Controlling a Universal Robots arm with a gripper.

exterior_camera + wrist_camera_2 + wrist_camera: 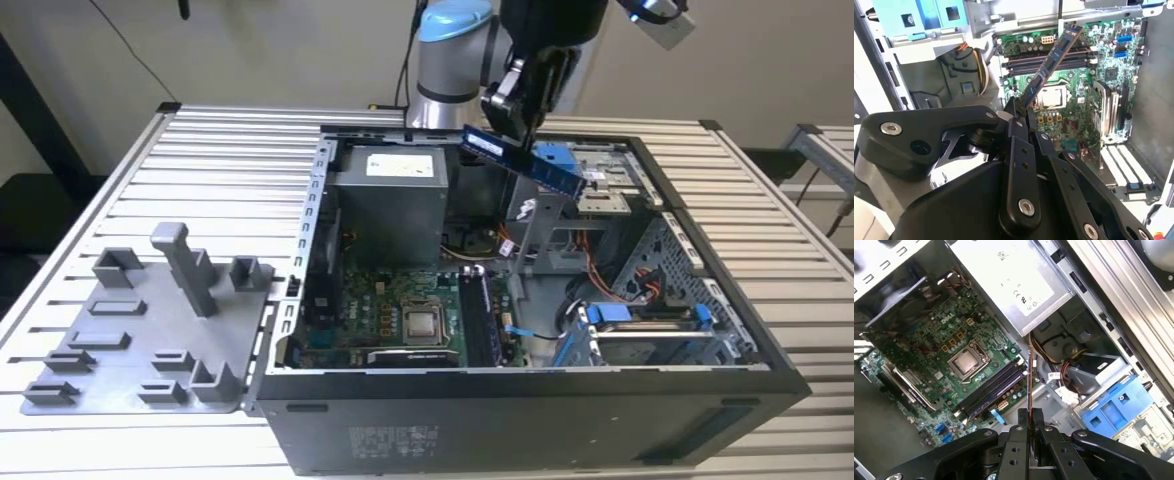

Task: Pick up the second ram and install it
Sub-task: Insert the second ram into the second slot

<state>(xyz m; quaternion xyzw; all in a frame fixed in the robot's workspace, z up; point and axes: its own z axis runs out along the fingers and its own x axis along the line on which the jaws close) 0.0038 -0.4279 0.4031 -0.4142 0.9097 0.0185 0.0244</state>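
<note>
Closest thing is the gripper [1020, 106], fingers pinched tight near the middle of the second ram [1051, 62], so it's holding the stick and not open at all. The rest of the stick pokes out on both sides of the fingertips. In the first wrist view you see the ram [1030, 385] edge-on, just a thin line coming out of the gripper [1030, 414].

The stick is up in the air above the motherboard [1074, 125], not touching it. In the exterior view the ram [523, 160] is tilted, with the end toward the exterior view's right sitting lower, and the gripper [511, 125] has it well above the board [400, 300].

Down on the motherboard, the long dark memory slots [991, 387] run right beside the square silver CPU [968, 362]. Can't tell from here whether any slot has a stick in it.

Past the slot end of the motherboard there's a bundle of cables and a blue drive cage [1111, 407]. The grey power supply [1014, 280] sits just off another edge of the board.

All of that is inside the open black case [534, 430]. Well apart from the motherboard, outside the case on the exterior view's left, a grey tray [147, 335] with upright holders lies on the slatted table [227, 140]
</note>
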